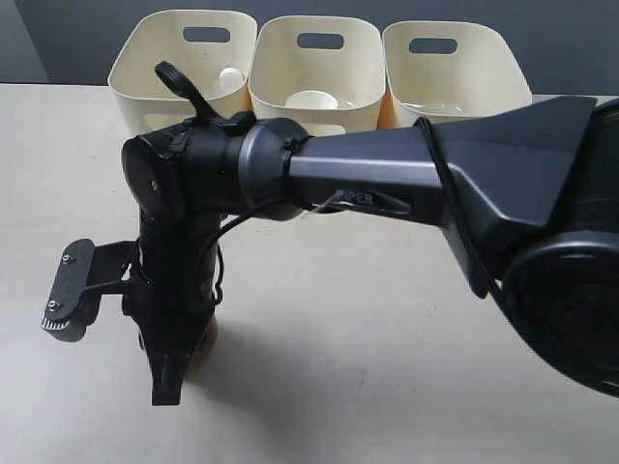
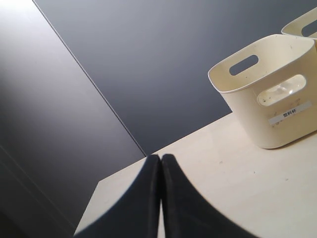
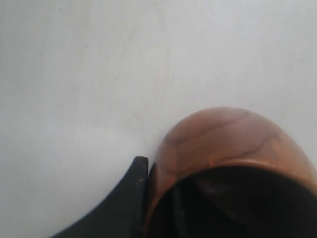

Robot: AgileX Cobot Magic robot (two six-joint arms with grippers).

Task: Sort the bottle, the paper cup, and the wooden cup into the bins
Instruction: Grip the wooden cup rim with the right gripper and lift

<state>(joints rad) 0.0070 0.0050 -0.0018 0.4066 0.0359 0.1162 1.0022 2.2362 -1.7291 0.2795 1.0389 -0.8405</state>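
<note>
The wooden cup (image 3: 223,144) stands on the table, its reddish-brown wall at the lower right of the right wrist view. My right gripper (image 3: 157,183) is shut on its rim, one finger (image 3: 130,198) outside the wall and the other dark inside the cup. In the exterior view that gripper (image 1: 174,372) points down at the front left and hides all but a sliver of the wooden cup (image 1: 207,340). The bottle's white cap (image 1: 229,79) shows in the left bin (image 1: 145,68). The paper cup (image 1: 311,101) sits in the middle bin (image 1: 280,58). My left gripper (image 2: 161,158) is shut and empty.
A third bin (image 1: 455,72) stands at the back right. The right arm (image 1: 387,184) stretches across the table from the right. In the left wrist view a labelled bin (image 2: 267,119) stands on the table before a dark wall.
</note>
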